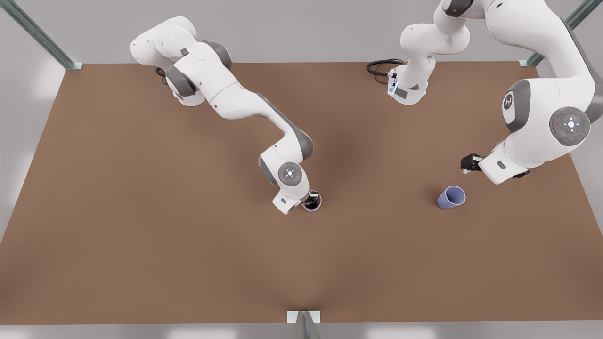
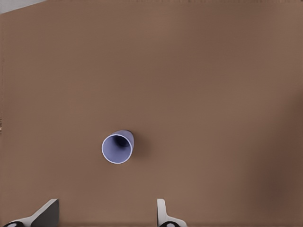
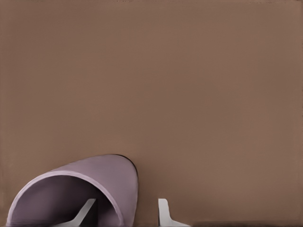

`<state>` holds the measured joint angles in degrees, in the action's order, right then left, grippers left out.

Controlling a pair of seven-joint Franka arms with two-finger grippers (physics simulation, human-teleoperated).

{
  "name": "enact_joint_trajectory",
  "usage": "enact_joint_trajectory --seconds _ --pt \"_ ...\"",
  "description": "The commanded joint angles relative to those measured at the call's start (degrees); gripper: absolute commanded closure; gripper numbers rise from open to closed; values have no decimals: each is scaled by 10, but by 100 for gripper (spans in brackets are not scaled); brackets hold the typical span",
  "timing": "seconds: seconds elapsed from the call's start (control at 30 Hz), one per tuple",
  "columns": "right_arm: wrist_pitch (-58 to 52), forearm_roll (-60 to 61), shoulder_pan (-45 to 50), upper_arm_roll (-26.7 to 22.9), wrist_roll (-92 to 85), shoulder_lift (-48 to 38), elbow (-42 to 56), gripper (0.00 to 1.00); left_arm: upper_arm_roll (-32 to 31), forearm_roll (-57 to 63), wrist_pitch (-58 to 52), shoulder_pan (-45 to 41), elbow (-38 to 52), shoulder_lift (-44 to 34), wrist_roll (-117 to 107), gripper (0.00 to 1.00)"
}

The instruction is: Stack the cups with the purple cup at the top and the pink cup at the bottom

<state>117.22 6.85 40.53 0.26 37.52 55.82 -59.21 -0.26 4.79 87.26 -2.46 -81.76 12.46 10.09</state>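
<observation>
I am working with two pincers over the brown table (image 1: 141, 235). My right gripper (image 3: 124, 213) is sitting at the pink cup (image 3: 90, 189), which in the front view stands close to the table's middle, just toward 6 o'clock of it (image 1: 314, 202); one finger is reaching inside the mouth and the other is waiting outside the wall, so the pincer is straddling the rim, spread, not yet visibly pinching it. My left gripper (image 2: 106, 215) is hovering with its fingers spread wide, and the purple cup (image 2: 118, 147) is standing apart from it on the bare board; in the front view that cup (image 1: 451, 197) is resting well out toward 3 o'clock from the pink one, with the left arm's hand just toward 1 o'clock of it. I am judging both tumblers to be light, stiff and smooth-walled, likely to slide or tip under a sideways nudge. The taper is making an outside grip prone to slipping, so I am favouring a rim pinch, one finger inside and one outside, closing gently and squarely.
</observation>
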Motion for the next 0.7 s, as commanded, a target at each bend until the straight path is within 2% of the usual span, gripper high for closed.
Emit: enact_joint_trajectory --seconds 0.0,0.13,0.23,0.3,0.33,0.37,0.4,0.43,0.47,0.5,0.57,0.67 --pt "-4 4 0 -1 92 -10 -1 42 0 0 -1 0 0 -1 0 0" --pt "-45 -1 -4 -2 89 -33 -2 40 0 0 0 0 0 -2 0 0" --pt "-45 0 -20 -2 67 -97 -57 39 0 0 3 1 0 1 0 0" --pt "-46 6 -84 0 -74 -194 -155 37 6 0 7 2 -2 4 -1 0" --pt "-45 4 -132 -3 -161 -285 -250 35 16 0 21 2 -17 5 -1 0" --pt "-108 3 -204 -5 -263 -360 -291 27 37 -21 28 2 -23 21 -1 0" --pt "-182 0 -270 -3 -327 -388 -288 18 45 -35 58 1 -51 20 -1 0" --pt "-208 -3 -360 -3 -441 -422 -293 0 58 -37 108 1 -97 17 -1 0" --pt "-258 -23 -411 -7 -536 -432 -262 0 61 -40 168 1 -142 17 -1 0" --pt "-300 -61 -416 -10 -548 -440 -249 0 62 -40 186 2 -149 25 -1 0" --pt "-329 -79 -423 -7 -437 -469 -252 0 73 -64 264 3 -203 30 0 0" --pt "-281 -123 -413 -3 -415 -467 -252 0 76 -65 282 24 -205 64 1 0"
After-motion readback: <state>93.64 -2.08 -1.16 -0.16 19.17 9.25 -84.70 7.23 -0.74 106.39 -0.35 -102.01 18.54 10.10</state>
